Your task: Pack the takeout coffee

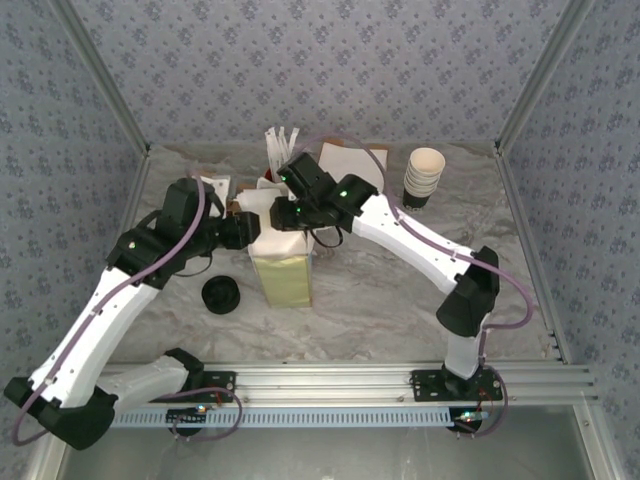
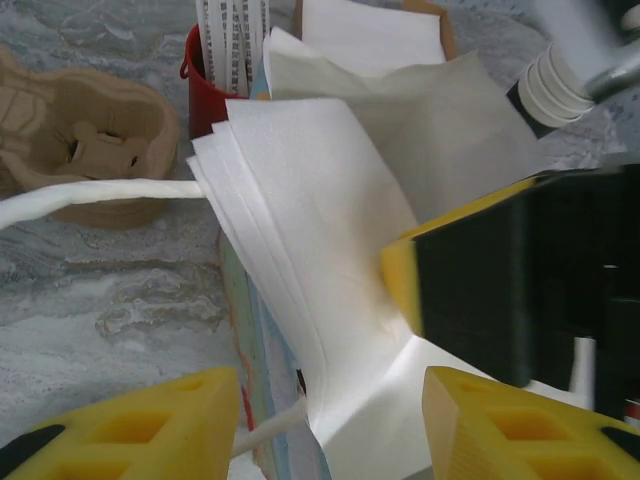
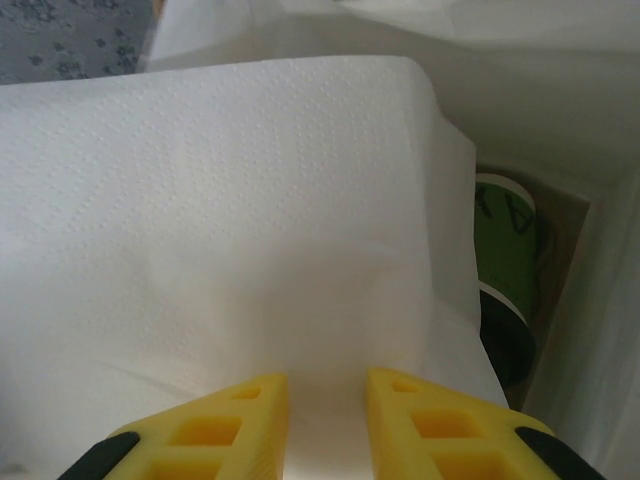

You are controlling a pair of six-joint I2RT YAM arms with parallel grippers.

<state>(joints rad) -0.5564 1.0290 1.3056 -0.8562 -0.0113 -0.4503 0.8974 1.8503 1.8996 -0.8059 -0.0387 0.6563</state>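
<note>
Right gripper (image 3: 327, 388): closed on a white paper napkin (image 3: 220, 220), down in the mouth of the paper bag (image 1: 283, 270).
Left gripper (image 2: 330, 385): jaws apart, at the bag's left rim.
Bag: white-and-yellow paper, upright, string handles.
Inside the bag: the takeout coffee cup (image 3: 505, 250), green with a pale band and a dark end, below and right of the napkin.
Napkin: soft, dimpled, square-cornered.
Left of bag: round black lid (image 1: 220, 295) on the marbled bench (image 1: 380, 300).
Behind bag: red holder (image 2: 205, 90) of white sticks.
</note>
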